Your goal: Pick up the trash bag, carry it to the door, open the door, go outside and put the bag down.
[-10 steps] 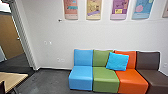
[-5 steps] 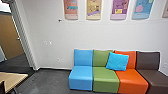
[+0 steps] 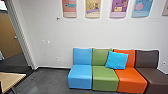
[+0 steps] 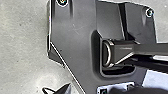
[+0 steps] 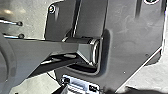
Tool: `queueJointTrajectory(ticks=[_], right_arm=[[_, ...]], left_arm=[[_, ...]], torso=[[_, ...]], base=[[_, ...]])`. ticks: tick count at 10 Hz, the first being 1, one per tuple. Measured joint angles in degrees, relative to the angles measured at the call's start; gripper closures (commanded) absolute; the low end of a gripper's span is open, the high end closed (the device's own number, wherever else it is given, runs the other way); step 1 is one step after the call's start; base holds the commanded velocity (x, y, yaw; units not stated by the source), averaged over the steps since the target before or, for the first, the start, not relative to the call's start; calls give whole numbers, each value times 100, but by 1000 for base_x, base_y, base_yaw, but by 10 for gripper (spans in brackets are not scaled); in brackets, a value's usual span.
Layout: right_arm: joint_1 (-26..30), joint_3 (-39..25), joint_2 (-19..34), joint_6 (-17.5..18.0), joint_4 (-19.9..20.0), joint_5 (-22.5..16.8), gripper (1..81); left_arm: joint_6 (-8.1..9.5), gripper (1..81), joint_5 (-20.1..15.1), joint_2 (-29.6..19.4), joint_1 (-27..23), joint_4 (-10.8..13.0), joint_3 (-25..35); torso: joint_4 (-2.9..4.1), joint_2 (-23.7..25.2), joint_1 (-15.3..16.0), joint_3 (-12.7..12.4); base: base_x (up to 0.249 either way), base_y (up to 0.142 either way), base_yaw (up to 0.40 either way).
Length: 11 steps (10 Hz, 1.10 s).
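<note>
A pale wall [image 3: 75, 33] rises behind a dark grey floor [image 3: 47, 78]. Four armless seats stand joined in a row along the wall's foot: a light blue seat [image 3: 80, 76], a green seat [image 3: 105, 77], an orange seat [image 3: 131, 79] and a dark brown seat [image 3: 152, 75] at the robot's right end. Well apart from them, on the robot's left, the wall ends at a grey door frame [image 3: 21, 37], and past that frame is a wooden door [image 3: 7, 33]. Near the robot on the same side is a table with a light wooden tabletop [image 3: 11, 79], one corner reaching toward the row of seats. Coloured posters [image 3: 92, 8] hang in a line high on the wall. A bright blue cushion [image 3: 116, 60] sits tilted across the join of the green and orange seats, toward their back edges, leaning on the backrests. Whether the left gripper [image 4: 92, 90] stands apart or together cannot be told, and the same goes for the right gripper [image 5: 86, 90]; nor can I tell where the trash bag is. Low on the wall, between frame and seats, are small pale wall plates [image 3: 59, 59]; a small dark fitting [image 3: 58, 18] juts out below the posters.
</note>
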<state>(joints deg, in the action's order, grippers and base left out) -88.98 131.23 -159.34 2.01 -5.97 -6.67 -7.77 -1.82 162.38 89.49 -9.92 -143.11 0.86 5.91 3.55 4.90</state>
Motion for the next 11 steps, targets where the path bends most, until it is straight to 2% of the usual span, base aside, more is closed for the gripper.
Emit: queueJointTrajectory(ticks=[2,4,6,8,11], right_arm=[[74,-210,315,11,-2,-11,10],[205,-408,538,18,-2,-30,10],[284,-833,722,20,-2,-2,10],[285,-1211,959,20,13,-35,10],[332,-1467,1254,20,57,-44,10]], left_arm=[[6,10,-5,-91,-168,-162,83],[6,10,-9,-63,-284,-193,85],[6,10,-135,-33,-369,-217,124],[5,10,-324,-33,-485,-396,132],[6,10,-385,-52,-532,-444,138]], torso=[[-13,420,271,367],[-13,811,518,477],[-13,1222,780,502],[-13,1648,1045,505],[-13,2278,1440,505]], base=[[0,0,0],[0,0,0],[0,0,0],[0,0,0],[0,0,0]])
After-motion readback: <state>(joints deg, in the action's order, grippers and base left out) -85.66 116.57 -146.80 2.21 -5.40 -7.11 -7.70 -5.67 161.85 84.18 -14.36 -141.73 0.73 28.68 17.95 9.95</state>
